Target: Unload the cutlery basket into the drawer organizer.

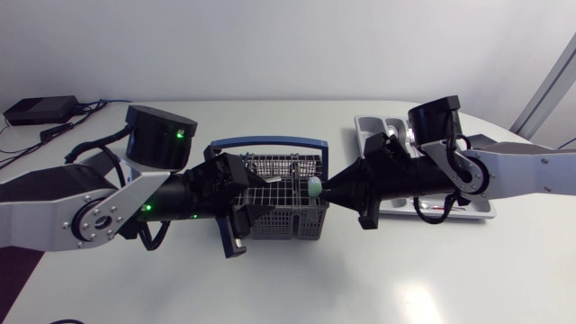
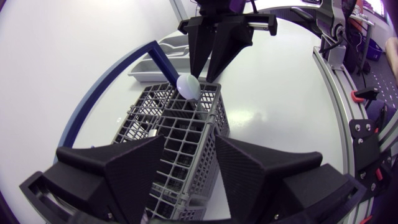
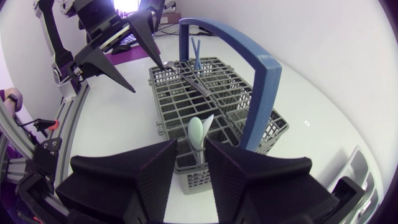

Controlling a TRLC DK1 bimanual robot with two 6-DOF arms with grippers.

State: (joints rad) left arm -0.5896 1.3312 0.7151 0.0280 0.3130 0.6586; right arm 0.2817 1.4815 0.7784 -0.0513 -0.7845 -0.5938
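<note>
The grey cutlery basket (image 1: 283,216) with a blue hoop handle (image 1: 270,142) stands mid-table. My left gripper (image 1: 241,209) straddles its left end, and in the left wrist view its fingers (image 2: 130,171) press the basket's wall (image 2: 186,143) from both sides. My right gripper (image 1: 326,189) comes in from the right over the basket's right end. Its fingers are still parted at a pale green spoon (image 3: 197,132) that stands up in a corner cell. The same spoon (image 2: 188,86) shows at the right gripper (image 2: 203,73) tips. The grey drawer organizer (image 1: 371,126) lies behind my right arm.
A metal utensil (image 3: 186,78) lies slanted across the basket's top, and blue plastic pieces (image 3: 196,53) stand upright near the handle. The organizer's edge (image 2: 155,59) sits just beyond the basket. A black box with cables (image 1: 40,110) rests at the table's far left corner.
</note>
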